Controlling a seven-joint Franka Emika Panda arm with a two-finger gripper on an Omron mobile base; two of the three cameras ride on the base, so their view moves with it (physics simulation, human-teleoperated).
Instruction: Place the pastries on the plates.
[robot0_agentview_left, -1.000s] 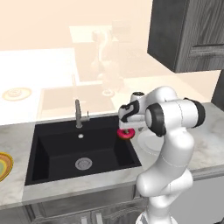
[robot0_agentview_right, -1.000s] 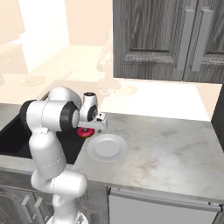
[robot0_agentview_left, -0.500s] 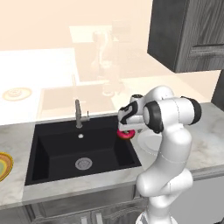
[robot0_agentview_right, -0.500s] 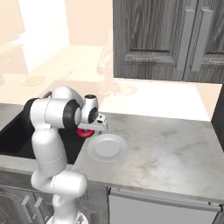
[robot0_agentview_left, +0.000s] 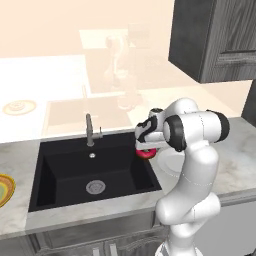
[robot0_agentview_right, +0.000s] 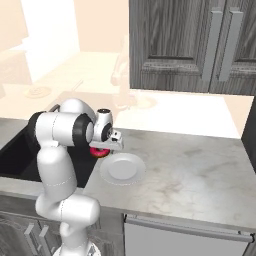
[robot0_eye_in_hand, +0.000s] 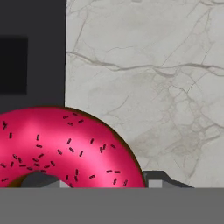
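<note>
- Left base view: the tool (robot0_agentview_left: 145, 146) hung over the right edge of the black sink (robot0_agentview_left: 65, 170), directly above the pink doughnut (robot0_agentview_left: 146, 153). The orange-rimmed plate (robot0_agentview_left: 4, 189) lay far left on the worktop (robot0_agentview_left: 235, 165).
- Right base view: the doughnut (robot0_agentview_right: 99, 151) sat just left of the white plate (robot0_agentview_right: 123, 168).
- Hand view: the doughnut (robot0_eye_in_hand: 61, 144) filled the space by the fingertips (robot0_eye_in_hand: 157, 177); I could not tell whether they clamped it.

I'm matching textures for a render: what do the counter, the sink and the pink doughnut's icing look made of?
Counter: pale marble-like stone, grey veins, smooth. Sink: matte black, perhaps composite; no shine shows. Pink doughnut: glossy sugar icing with dark sprinkles and a brown edge.
</note>
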